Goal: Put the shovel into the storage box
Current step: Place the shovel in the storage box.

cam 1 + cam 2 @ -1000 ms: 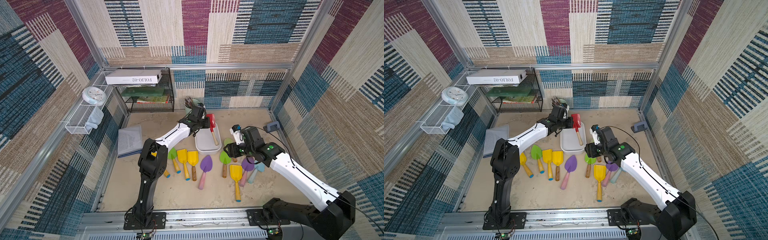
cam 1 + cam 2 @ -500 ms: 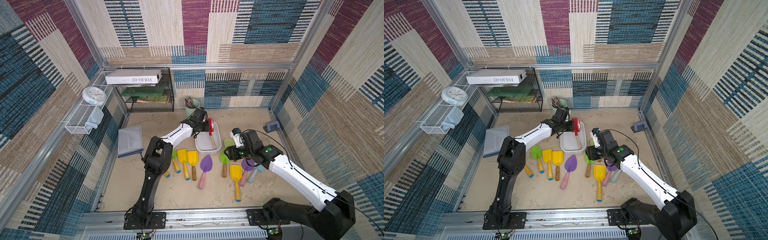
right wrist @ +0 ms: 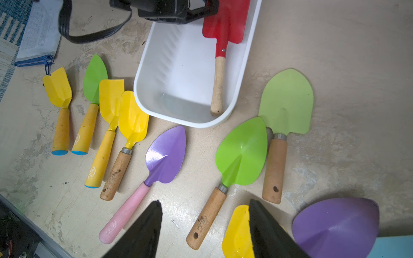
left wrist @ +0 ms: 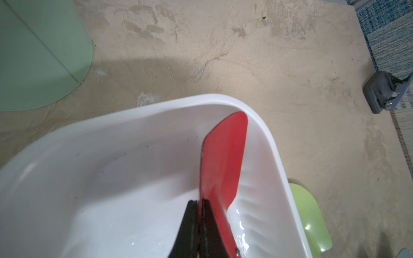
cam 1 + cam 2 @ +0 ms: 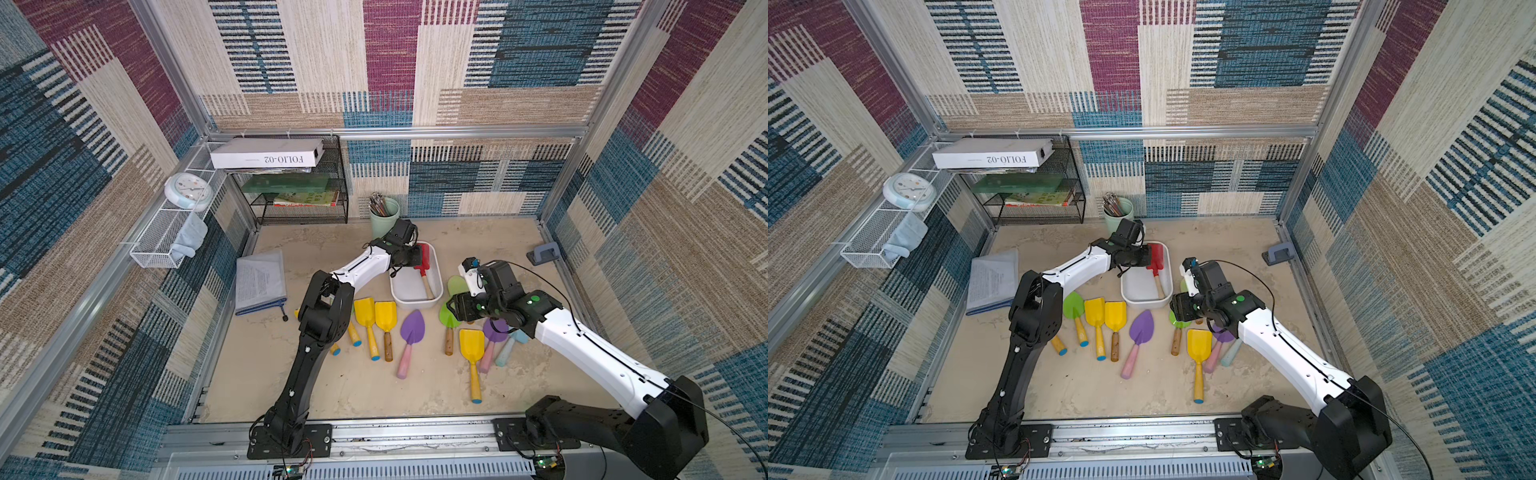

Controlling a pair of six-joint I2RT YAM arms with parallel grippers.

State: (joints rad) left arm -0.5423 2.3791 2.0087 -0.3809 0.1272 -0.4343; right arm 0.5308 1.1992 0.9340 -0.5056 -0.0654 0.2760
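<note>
A robot test cell: aluminium frame [image 5: 457, 131], woven patchwork wall panels [image 5: 390, 50], 2 arms [image 5: 300, 374] bolted to a near rail [image 5: 415, 433].

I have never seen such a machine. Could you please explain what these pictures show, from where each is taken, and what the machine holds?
These are two robot arms, each ending in a two-fingered gripper. Two pictures look down from above and show nearly the same scene. The other two come from cameras on the wrists. On the beige table lie many toy shovels, yellow, green and purple, beside a shallow white plastic storage box. The left gripper is shut on the blade edge of a red metal shovel with a wooden handle; that handle rests inside the box. The right gripper is open, empty, above the shovels on the table.
</note>
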